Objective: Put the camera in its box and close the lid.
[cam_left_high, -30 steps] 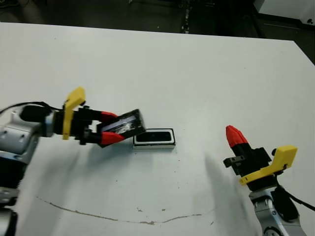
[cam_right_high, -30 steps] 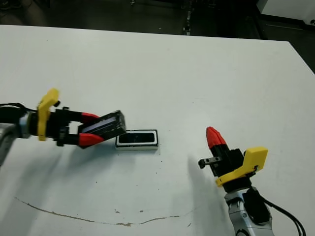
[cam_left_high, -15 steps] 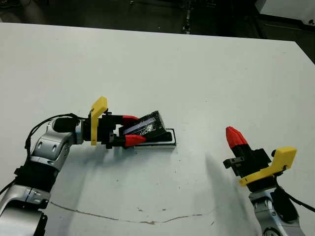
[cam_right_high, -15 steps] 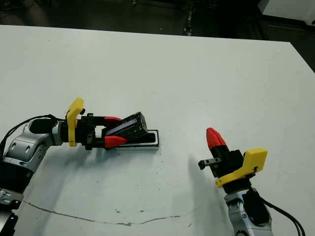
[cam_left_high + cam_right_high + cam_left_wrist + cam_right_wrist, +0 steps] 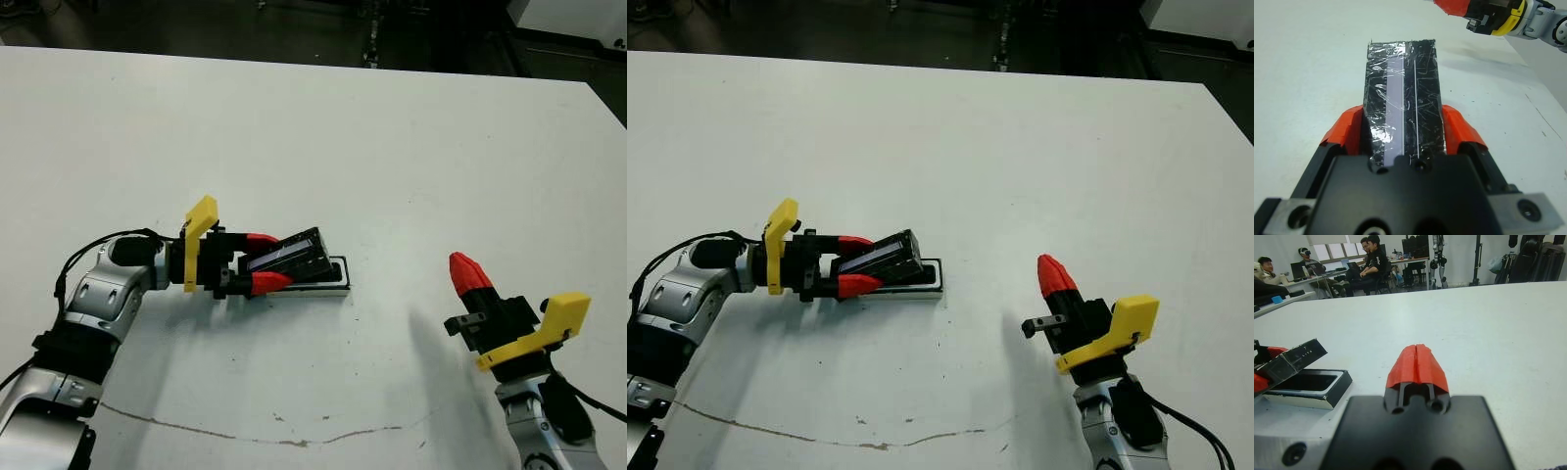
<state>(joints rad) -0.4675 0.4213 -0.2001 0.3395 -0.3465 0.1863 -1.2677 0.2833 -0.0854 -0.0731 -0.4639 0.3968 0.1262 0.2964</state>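
- The left pincer (image 5: 257,262) pinched the lid (image 5: 290,257) by its near end, far end tilted up over the box (image 5: 335,285).
- Lid and box lay lengthwise alike, so it looked ready to lower.
- The right pincer (image 5: 468,271), pressed together, idled well apart.

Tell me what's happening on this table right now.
The left claw is shut on the black lid, holding it tilted over the box, which sits on the white table. The lid's far end is raised and it does not lie flat, so the box isn't closed. The inside of the box looks dark; whether the camera lies in it cannot be told. The right claw is shut and empty, raised off to the right, apart from the box.
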